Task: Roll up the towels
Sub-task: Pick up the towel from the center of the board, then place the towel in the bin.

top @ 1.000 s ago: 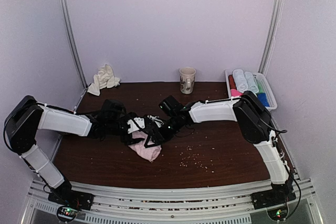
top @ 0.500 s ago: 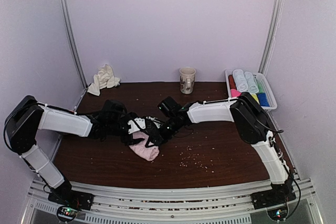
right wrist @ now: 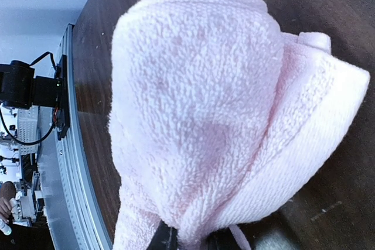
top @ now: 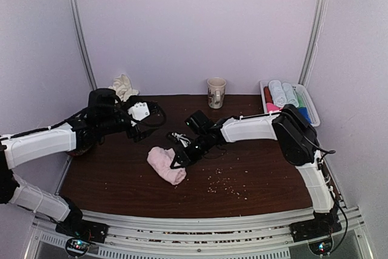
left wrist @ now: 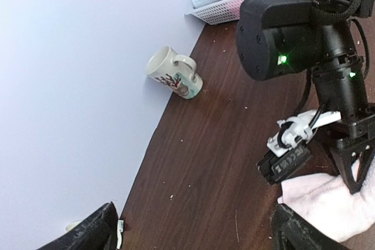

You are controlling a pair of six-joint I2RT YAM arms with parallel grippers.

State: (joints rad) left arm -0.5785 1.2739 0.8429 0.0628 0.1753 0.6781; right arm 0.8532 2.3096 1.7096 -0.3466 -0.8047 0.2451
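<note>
The pale pink towel [top: 165, 165] lies bunched in a loose roll on the brown table [top: 260, 174], left of centre. My right gripper [top: 180, 158] is at its right edge and is shut on a fold of it; in the right wrist view the pink towel [right wrist: 199, 115] fills the frame, pinched at my right gripper [right wrist: 196, 239]. My left gripper [top: 145, 119] is open and empty, raised behind and left of the towel. In the left wrist view my left gripper [left wrist: 196, 238] has its jaws wide apart, and a corner of the pink towel [left wrist: 319, 203] shows. The cream-white towel [top: 121, 88] lies crumpled in the back left corner.
A patterned mug [top: 216, 92] stands at the back centre, also in the left wrist view [left wrist: 174, 74]. A white basket [top: 308, 104] with several rolled coloured towels sits at the back right. Crumbs [top: 221, 185] dot the table to the right of the pink towel.
My left gripper has lifted away from the pink towel and pulled back to the rear left. My right gripper has stayed on the towel.
</note>
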